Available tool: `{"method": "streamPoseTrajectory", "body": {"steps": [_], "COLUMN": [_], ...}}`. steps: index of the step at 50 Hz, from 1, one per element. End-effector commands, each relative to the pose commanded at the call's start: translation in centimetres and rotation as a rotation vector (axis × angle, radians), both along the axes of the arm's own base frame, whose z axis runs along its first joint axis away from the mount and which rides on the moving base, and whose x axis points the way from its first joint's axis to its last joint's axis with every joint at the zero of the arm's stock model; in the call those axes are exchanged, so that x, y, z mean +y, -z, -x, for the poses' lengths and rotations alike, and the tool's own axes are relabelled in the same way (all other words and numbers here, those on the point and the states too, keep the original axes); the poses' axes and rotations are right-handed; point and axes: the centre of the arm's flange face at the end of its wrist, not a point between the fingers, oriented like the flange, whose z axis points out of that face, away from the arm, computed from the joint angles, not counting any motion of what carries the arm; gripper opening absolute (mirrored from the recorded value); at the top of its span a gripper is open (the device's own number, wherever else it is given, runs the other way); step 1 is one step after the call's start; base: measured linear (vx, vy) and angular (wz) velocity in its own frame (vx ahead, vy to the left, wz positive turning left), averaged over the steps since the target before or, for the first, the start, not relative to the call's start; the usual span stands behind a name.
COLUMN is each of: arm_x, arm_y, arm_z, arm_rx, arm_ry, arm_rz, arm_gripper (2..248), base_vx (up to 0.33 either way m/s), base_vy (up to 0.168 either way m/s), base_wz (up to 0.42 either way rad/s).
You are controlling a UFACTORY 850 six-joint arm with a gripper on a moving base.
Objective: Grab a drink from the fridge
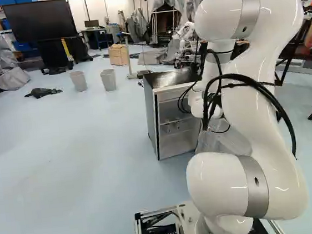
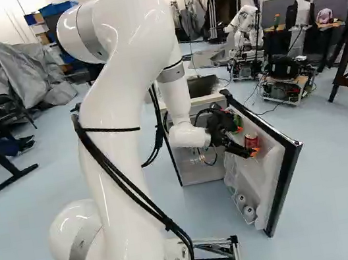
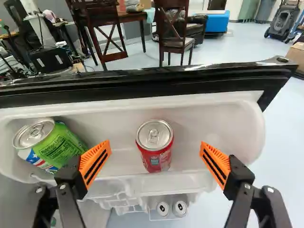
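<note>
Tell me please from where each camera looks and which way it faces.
Wrist view: on the wrist, facing along the gripper over the door; two open fingers show.
Left base view: behind the arm, to its left, facing ahead; the arm and fridge show.
Right base view: behind the arm, to its right, facing ahead; arm, gripper, door show.
Base views share arm and fridge; right base and wrist views share door and red can.

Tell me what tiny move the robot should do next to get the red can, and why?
Probably ease the open end effector forward: the red can lines up with the gap between the orange pads, but seems a little beyond them.
</note>
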Motion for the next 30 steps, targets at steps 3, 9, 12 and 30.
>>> {"method": "streamPoseTrajectory", "body": {"steps": [3, 9, 12, 30], "arm_x": [0.0, 0.0, 0.0, 0.01], "arm_y": [0.0, 0.0, 0.0, -0.3], "arm_z": [0.0, 0.0, 0.0, 0.04], "arm_rx": [0.025, 0.078, 0.1, 0.118], "arm_ry": [-0.011, -0.036, -0.046, -0.056], "arm_rz": [0.007, 0.022, 0.028, 0.036], "arm_gripper": [247, 247, 247, 247], "base_vx": [0.0, 0.0, 0.0, 0.0], "base_vy": [0.0, 0.0, 0.0, 0.0], "base_wz": [0.0, 0.0, 0.0, 0.0]}}
